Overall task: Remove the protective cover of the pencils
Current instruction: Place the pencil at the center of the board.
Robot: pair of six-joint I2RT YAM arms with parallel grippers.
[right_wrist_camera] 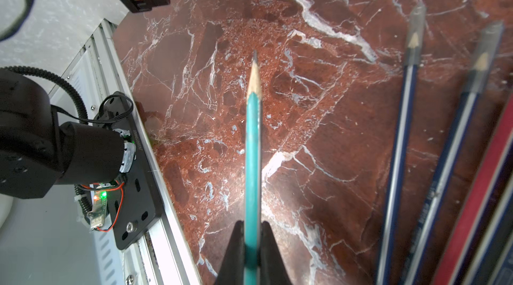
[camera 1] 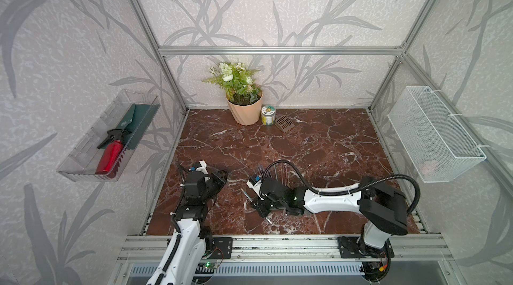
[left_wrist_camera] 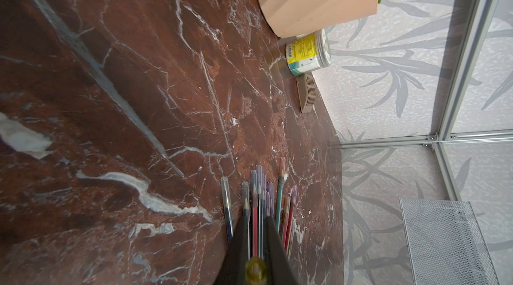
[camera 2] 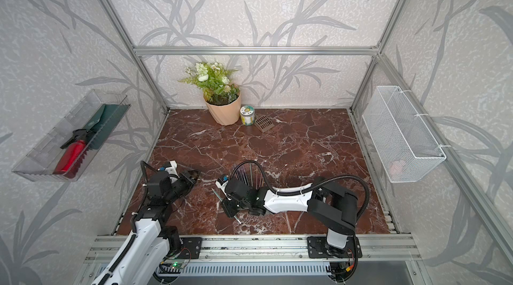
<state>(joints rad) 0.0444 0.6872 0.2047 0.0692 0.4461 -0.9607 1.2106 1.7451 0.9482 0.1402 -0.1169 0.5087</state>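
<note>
Protective cover (left_wrist_camera: 259, 169) caps, translucent and blue-purple, sit on the tips of the pencils (left_wrist_camera: 261, 200) that lie fanned on the marble-patterned table (camera 1: 277, 142), in its near half and just behind the right wrist; both top views show this bundle only partly, the arm's cable crossing in front. One green pencil (right_wrist_camera: 252, 158) is apart from the bundle. Its sharpened point is bare, with no cap on it, and it slants low over the table nearer the front rail. Right gripper (right_wrist_camera: 252, 225) has its jaws closed tight on the barrel of this pencil, which runs out well beyond the fingertips. Two capped dark blue pencils (right_wrist_camera: 399, 130) lie just beside it in the right wrist view. Left gripper (left_wrist_camera: 256, 215) sits to the left, clear of the green pencil, pointing toward the bundle with its jaws drawn almost together. A blurred yellowish thing (left_wrist_camera: 255, 269) shows between its fingers close to the lens; what it is cannot be told. At the back wall stand a peach flower pot (camera 1: 245, 111), a small jar (camera 1: 268, 115) touching or just beside it, and a brown slotted piece (camera 1: 284, 124) next to the jar. A clear tray (camera 1: 83, 169) on the left wall holds a red bottle (camera 1: 109, 155); a white mesh basket (camera 1: 433, 130) hangs on the right wall.
</note>
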